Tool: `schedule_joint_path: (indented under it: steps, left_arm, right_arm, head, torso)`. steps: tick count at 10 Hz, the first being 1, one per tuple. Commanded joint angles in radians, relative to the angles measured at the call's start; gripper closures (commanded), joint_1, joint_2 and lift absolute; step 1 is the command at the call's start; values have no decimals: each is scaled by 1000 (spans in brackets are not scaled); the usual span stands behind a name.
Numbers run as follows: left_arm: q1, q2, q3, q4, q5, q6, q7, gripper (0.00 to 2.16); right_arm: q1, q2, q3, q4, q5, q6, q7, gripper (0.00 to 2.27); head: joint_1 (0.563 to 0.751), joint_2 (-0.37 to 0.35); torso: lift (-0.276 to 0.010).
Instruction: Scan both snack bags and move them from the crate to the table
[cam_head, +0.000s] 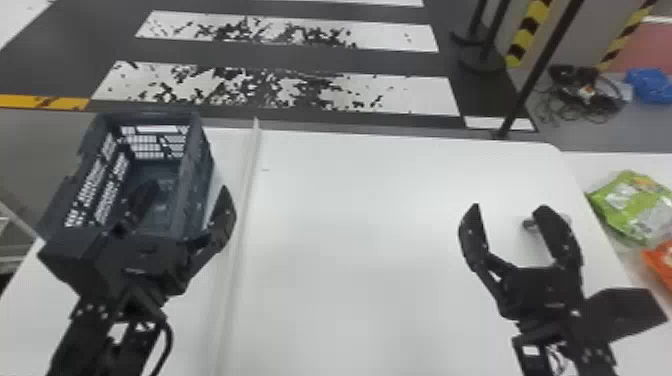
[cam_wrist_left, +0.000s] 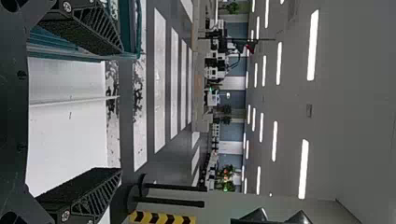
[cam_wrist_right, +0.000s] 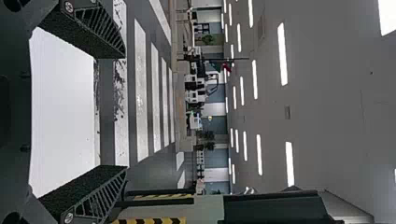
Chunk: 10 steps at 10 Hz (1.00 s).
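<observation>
In the head view my left gripper (cam_head: 187, 202) stands open over the near part of the dark blue crate (cam_head: 194, 167), one finger above its inside and the other beyond its right wall. No snack bag is visible in the part of the crate that shows. Over the right half of the table my right gripper (cam_head: 505, 212) is open, with nothing held. A green snack bag (cam_head: 632, 205) and an orange bag (cam_head: 660, 262) lie beyond the table's right edge on another white surface. Both wrist views show spread fingers, at the left gripper (cam_wrist_left: 119, 112) and the right gripper (cam_wrist_right: 123, 112).
A thin raised strip (cam_head: 242, 200) runs along the white table (cam_head: 360, 225) just right of the crate. Near the right gripper's right finger is a small dark item (cam_head: 530, 225), partly hidden. Black posts (cam_head: 530, 85) stand past the table's far edge.
</observation>
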Motion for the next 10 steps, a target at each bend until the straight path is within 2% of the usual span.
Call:
schedule_joint_path:
  steps: [1,10]
  left_arm:
    - [4,0,-1,-7,0,0,0,100]
    - [31,0,1,-39,-9,6,6,100]
  right_arm:
    - [5,0,0,-5,0,-10,-5,87]
    - [20,-5,8,-20,-1,-16,-14,90]
  head:
    - [695,-48]
    - [695,-51]
  torso:
    - [-88]
    - [-88]
